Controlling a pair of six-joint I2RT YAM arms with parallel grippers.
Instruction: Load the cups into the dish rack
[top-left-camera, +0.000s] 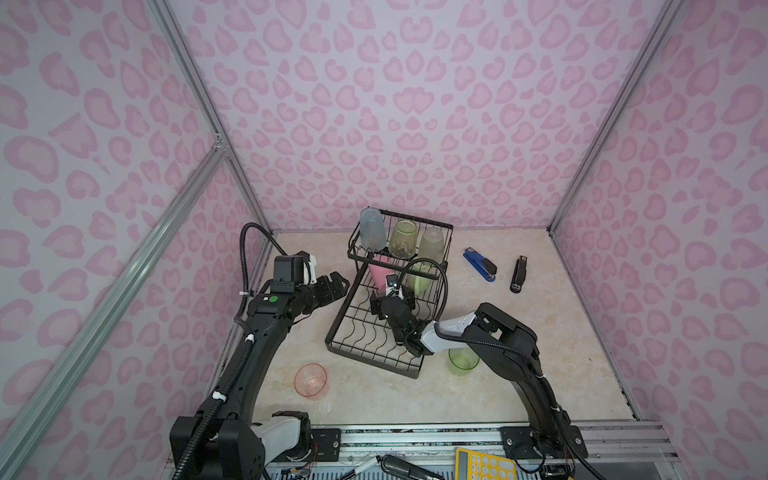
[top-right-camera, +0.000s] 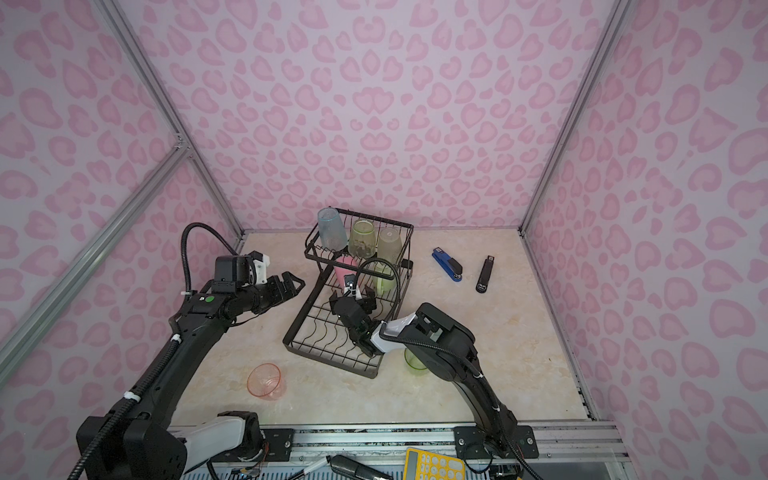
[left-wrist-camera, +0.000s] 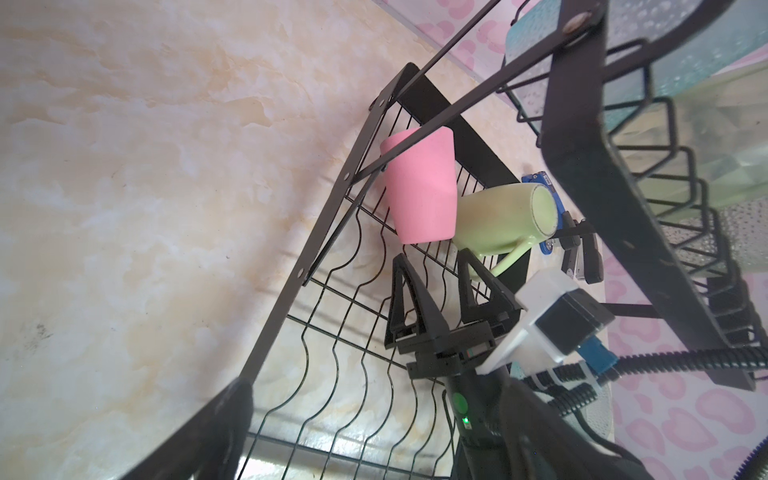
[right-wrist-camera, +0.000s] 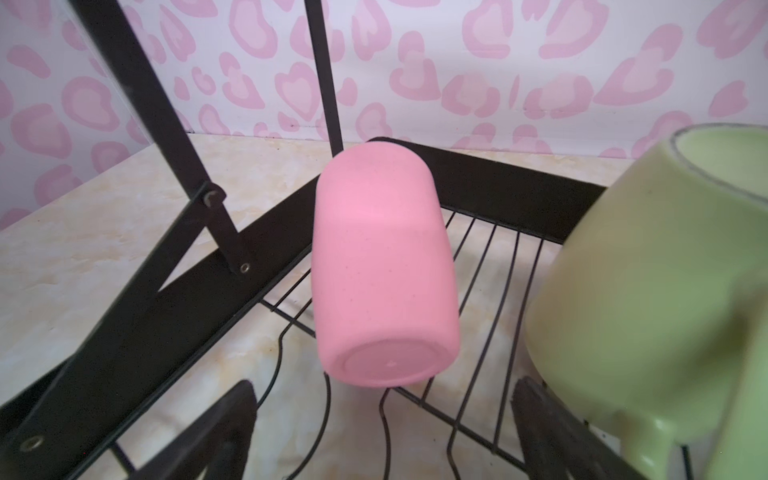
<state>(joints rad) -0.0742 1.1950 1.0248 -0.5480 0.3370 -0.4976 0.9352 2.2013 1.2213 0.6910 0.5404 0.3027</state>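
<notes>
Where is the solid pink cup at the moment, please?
In a top view the solid pink cup sits in the lower tray of the dish rack, under its raised basket, left of the pale-green mug and just ahead of the right gripper.

Three walls (top-left-camera: 415, 104) papered lilac, pink heart-blotch print; aluminium posts (top-left-camera: 193, 83) at corners; bench (top-left-camera: 561, 332) top beige marbled, evenly lit.

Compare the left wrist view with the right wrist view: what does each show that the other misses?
Left wrist only: the whole right end effector, open, near the pale-green mug; the blue stapler; the raised basket. Right wrist only: the recessed base of the pink cup. Both: pink cup and mug side by side on the dish rack's lower tray.
</notes>
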